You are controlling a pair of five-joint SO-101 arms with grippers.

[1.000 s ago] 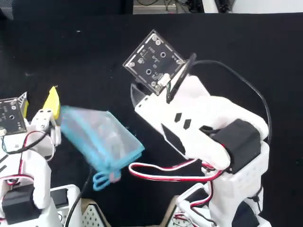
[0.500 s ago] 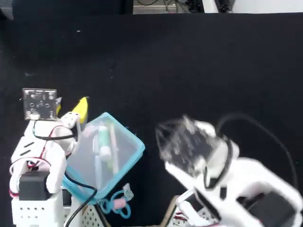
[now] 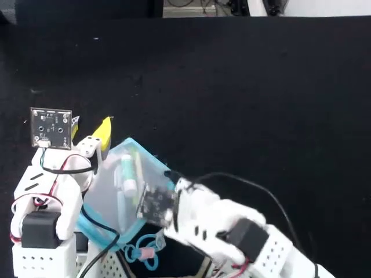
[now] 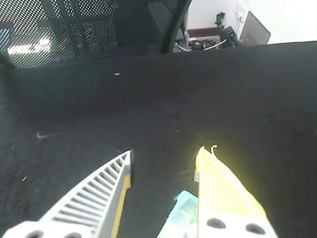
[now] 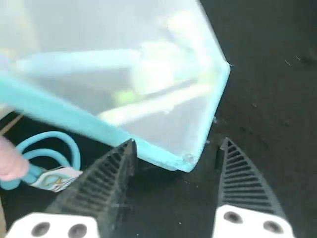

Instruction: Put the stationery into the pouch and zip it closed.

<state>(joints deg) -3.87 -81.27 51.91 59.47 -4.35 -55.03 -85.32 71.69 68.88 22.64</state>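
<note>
The translucent pouch (image 3: pixel 110 191) with teal edging lies near the table's front left, with pens (image 3: pixel 128 174) showing inside it. Its teal loop cord and pink tag (image 3: pixel 143 252) hang off the near end. My left gripper (image 3: pixel 91 123) is open at the pouch's far left corner. In the left wrist view, a teal corner of the pouch (image 4: pixel 182 213) sits low between the white and yellow fingers of the left gripper (image 4: pixel 166 151). My right gripper (image 5: pixel 179 144) is open, its black fingers straddling a corner of the pouch (image 5: pixel 148 84). The teal loop cord (image 5: pixel 49 148) lies beside it.
The black table cloth (image 3: pixel 243 92) stretches bare to the far edge and right. The right arm's body (image 3: pixel 232 237) covers the pouch's near right side. Arm bases and a perforated plate (image 3: pixel 110 263) crowd the front edge.
The right arm swung down and left until its wrist came over the pouch's near right edge. The pouch turned and settled beside the left arm, which has barely moved in the last half second.
</note>
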